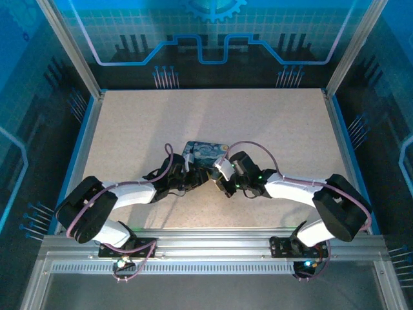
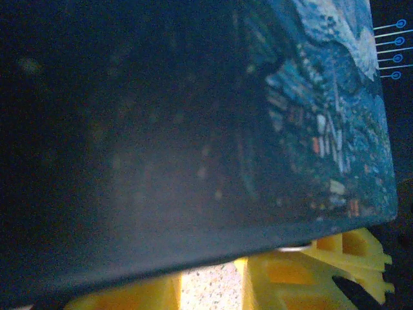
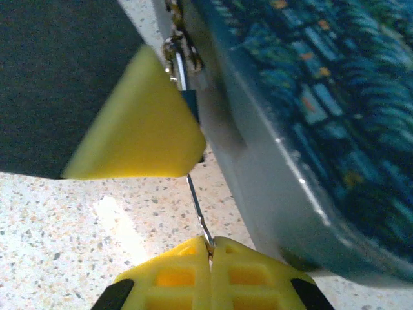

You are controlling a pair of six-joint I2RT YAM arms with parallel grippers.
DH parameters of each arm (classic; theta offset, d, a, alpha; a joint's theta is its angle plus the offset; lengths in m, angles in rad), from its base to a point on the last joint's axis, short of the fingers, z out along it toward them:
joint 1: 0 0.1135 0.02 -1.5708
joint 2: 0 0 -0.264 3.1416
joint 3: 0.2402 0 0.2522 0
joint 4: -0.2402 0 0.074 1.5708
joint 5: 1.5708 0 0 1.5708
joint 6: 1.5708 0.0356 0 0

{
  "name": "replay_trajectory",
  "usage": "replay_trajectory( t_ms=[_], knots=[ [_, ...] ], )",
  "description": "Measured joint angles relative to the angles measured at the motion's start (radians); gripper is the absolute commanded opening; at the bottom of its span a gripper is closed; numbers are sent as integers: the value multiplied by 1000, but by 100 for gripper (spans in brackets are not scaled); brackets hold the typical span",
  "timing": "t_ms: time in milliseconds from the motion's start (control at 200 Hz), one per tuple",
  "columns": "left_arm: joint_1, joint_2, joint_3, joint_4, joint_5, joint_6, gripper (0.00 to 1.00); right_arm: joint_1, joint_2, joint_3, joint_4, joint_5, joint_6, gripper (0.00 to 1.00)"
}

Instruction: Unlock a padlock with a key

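Between our right jaws, clamped on it, the key (image 3: 197,203) aims at the padlock (image 3: 181,74); not unlocked yet, left jaws unclear.

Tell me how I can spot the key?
Find the night-sky box in the middle of the table. Beside its near edge, the right gripper pinches the key. It's the thin grey metal sliver, far skinnier than the chunky yellow fingers and the padlock beyond it.

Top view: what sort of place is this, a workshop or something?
Probably a robot test cell in a lab: a left arm and right arm bolted to a metal rail, a speckled table, and blue printed panels walling it in.
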Motion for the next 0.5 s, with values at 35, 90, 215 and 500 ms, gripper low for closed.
replay_trajectory(
  t_ms=[35, 90, 215, 500],
  knots=[
    [0, 0, 2, -2, 0, 0, 25, -5, 2, 0, 0, 0, -4, 0],
    [0, -3, 3, -3, 0, 0, 25, -11, 6, 0, 0, -1, -11, 0],
    [0, -8, 3, -11, 0, 0, 25, -12, 10, 0, 4, -14, -22, 0],
    [0, -11, 3, -14, 0, 0, 25, -12, 21, 0, 19, -48, -26, 0]
  ],
)
